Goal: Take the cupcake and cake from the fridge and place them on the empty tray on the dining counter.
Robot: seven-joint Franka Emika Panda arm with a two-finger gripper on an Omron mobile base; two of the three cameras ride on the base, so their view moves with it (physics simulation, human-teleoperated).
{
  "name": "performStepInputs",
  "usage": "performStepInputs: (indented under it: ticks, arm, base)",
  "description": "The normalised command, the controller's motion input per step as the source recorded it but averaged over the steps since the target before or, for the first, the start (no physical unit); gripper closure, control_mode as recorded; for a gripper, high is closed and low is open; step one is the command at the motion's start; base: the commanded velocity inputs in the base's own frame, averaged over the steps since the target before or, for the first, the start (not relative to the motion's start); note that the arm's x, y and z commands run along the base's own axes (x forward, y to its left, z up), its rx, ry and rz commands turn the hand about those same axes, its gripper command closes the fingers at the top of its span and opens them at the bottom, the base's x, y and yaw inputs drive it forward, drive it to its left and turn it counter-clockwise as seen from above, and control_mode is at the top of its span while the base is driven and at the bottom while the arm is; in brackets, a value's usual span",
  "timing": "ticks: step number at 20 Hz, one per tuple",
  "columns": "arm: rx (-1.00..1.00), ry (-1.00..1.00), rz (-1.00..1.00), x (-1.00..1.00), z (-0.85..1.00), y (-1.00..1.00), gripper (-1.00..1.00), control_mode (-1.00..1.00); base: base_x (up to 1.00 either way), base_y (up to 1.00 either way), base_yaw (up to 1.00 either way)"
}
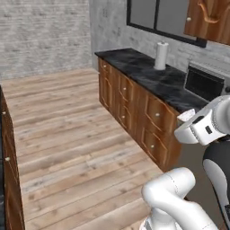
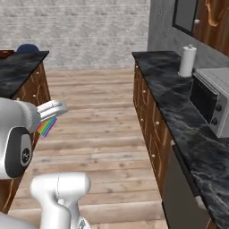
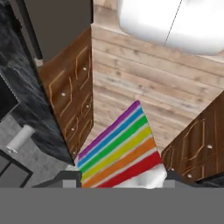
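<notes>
Wooden planking (image 1: pixel 67 134) is spread across the floor between two runs of brown cabinets. One black marble wall counter (image 2: pixel 179 98) is seen along the right, and a second dark marble top, the dining counter (image 2: pixel 18 67), is glimpsed at the left edge. One microwave (image 2: pixel 212 105) and one paper towel roll (image 2: pixel 187 61) are set on the wall counter, near each other. One rainbow-striped cake slice (image 3: pixel 120 151) is gripped in the gripper (image 3: pixel 120 177), jaws partly closed against its sides, and is held above the floor between the cabinet runs.
</notes>
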Motion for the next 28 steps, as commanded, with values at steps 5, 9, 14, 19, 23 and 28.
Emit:
performStepInputs:
  ticks: [5, 9, 14, 19, 23, 28]
  arm:
    - [0.0, 0.0, 0.0, 0.0, 0.0, 0.0, 1.0, 1.0]
    - [0.0, 0.0, 0.0, 0.0, 0.0, 0.0, 1.0, 1.0]
    - [0.0, 0.0, 0.0, 0.0, 0.0, 0.0, 1.0, 1.0]
    - [0.0, 0.0, 0.0, 0.0, 0.0, 0.0, 1.0, 1.0]
    - [0.0, 0.0, 0.0, 0.0, 0.0, 0.0, 1.0, 1.0]
    - [0.0, 0.0, 0.0, 0.0, 0.0, 0.0, 1.0, 1.0]
  base:
    - [1.0, 0.01, 0.33]
    - [1.0, -0.03, 0.37]
    - [1.0, -0.19, 0.34]
    - [1.0, -0.22, 0.29]
    - [1.0, -0.39, -0.03]
    - [1.0, -0.26, -0.03]
